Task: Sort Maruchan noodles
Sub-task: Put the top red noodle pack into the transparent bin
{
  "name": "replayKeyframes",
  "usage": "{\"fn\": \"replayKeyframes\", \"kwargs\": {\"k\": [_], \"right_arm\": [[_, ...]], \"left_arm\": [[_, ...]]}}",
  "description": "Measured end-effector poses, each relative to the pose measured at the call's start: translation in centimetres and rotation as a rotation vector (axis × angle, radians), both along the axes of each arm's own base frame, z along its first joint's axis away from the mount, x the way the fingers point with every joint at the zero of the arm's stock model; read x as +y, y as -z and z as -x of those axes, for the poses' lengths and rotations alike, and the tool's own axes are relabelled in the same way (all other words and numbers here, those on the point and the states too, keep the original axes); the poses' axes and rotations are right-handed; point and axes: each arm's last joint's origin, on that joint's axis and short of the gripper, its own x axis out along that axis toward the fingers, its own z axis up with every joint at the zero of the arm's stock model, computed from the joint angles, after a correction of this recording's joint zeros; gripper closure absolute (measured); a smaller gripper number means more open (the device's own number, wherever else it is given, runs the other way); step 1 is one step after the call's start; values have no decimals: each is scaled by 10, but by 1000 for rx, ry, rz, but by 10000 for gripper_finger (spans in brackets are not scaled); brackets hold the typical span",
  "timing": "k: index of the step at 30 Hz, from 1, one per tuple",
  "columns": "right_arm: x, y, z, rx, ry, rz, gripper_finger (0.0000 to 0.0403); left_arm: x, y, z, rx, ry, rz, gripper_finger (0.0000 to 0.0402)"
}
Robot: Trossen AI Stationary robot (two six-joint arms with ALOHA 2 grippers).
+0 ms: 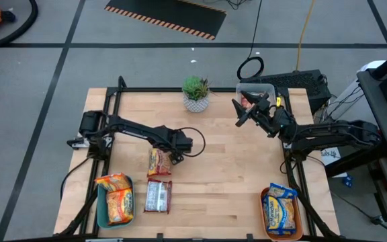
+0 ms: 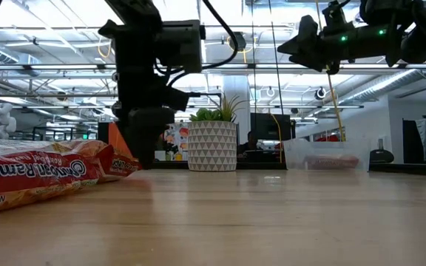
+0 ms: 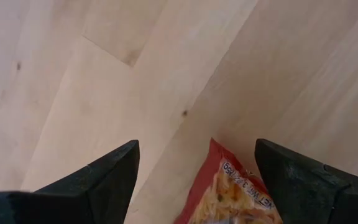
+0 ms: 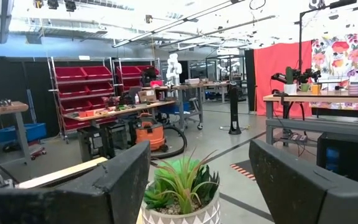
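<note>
An orange noodle packet (image 1: 158, 162) lies flat on the wooden table, with a dark red one (image 1: 158, 196) just nearer the front edge. My left gripper (image 1: 175, 156) points steeply down over the orange packet's far end. It is open, one finger on either side of the packet's corner (image 3: 229, 190). In the low view this gripper (image 2: 145, 157) reaches down close to the tabletop beside the orange packet (image 2: 117, 159). My right gripper (image 1: 239, 111) is raised at the back right, open, with nothing between its fingers (image 4: 197, 149), facing the potted plant.
At the front left, a teal tray (image 1: 100, 214) holds orange packets (image 1: 116, 198). At the front right, an orange tray (image 1: 264, 202) holds yellow-and-blue packets (image 1: 281, 208). At the back stand a potted plant (image 1: 195, 93) and a clear tub (image 1: 264, 89). The table's middle is bare wood.
</note>
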Motion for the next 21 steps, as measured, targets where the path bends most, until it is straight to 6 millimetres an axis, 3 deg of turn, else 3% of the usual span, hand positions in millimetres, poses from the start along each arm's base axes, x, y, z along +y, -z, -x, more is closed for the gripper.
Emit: {"fn": "replayKeyframes", "kwargs": {"k": [10, 21], "right_arm": [[0, 0, 0, 11, 4, 11, 138], [0, 2, 0, 7, -3, -15, 138]], "left_arm": [[0, 2, 2, -1, -54, 70, 88], [-2, 9, 7, 46, 37, 141, 223]]}}
